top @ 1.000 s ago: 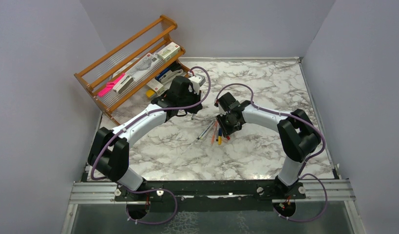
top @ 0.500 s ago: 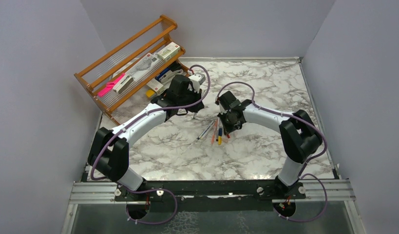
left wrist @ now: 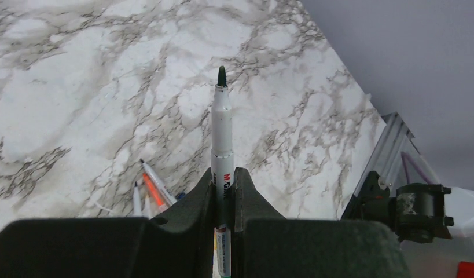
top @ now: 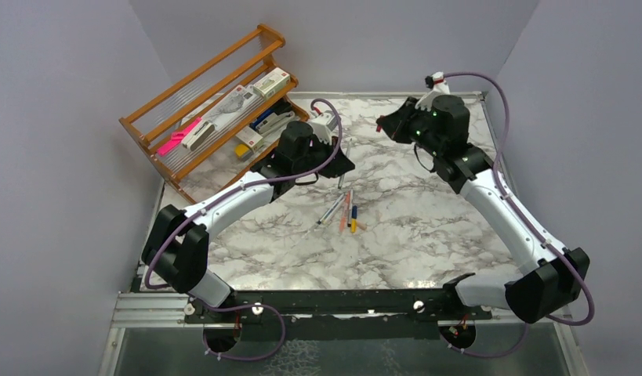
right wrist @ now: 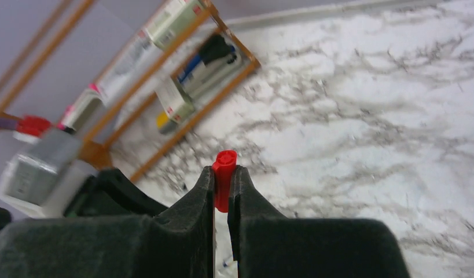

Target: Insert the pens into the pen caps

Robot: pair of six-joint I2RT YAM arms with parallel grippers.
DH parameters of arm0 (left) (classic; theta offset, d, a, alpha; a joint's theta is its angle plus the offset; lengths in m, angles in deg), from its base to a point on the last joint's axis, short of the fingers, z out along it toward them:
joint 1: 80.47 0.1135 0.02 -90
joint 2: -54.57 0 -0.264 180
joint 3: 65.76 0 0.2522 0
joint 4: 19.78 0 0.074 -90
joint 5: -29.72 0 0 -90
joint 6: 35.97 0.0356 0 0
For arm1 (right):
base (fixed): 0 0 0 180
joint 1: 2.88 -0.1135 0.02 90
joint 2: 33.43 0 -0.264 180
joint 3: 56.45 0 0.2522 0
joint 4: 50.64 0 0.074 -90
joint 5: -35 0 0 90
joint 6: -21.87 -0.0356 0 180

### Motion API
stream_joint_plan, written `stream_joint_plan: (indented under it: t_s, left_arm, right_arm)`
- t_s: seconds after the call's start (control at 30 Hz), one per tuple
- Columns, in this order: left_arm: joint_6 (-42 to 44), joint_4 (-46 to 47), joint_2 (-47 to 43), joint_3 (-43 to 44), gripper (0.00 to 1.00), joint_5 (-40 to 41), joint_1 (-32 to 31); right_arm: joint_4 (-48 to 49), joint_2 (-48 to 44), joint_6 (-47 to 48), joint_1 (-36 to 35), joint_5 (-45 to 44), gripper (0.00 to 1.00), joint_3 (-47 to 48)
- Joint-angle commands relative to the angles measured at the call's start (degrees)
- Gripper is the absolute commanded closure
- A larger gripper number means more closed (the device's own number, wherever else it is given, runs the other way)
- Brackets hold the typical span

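Even, diffuse overhead lighting; one wrist view blurred.
Light fell from above onto the worktop (top: 411, 235), leaving only faint, soft shadows and a pale sheen near its front edge. The top view was bright and sharp. In the left wrist view the pen (left wrist: 221, 139) was in focus, while the left hand (left wrist: 224, 175) at the bottom was dark and soft. The right wrist view was smeared in the background: the rack (right wrist: 194, 119) lacked crisp edges, but the red cap (right wrist: 224, 174) was fairly sharp.
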Motion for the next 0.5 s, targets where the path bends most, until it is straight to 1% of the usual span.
stream_joint_plan:
  t_s: [0.0, 0.23, 0.47]
  left_arm:
    - [-3.53, 6.1, -0.95, 2.07, 1.0, -3.56, -1.63]
    - [-3.18, 6.79, 0.87, 4.73, 1.0, -5.59, -4.0]
    - [-3.11, 7.18, 1.49, 5.11, 1.0, -5.5, -4.4]
  right_arm:
    - [9.84, 0.01, -6.93, 2.21, 7.59, 0.98, -1.21]
    - [14.66, 0.35, -7.52, 2.63, 15.19, 0.98, -1.39]
    - [14.47, -0.02, -7.13, 2.71, 16.8, 0.99, -2.24]
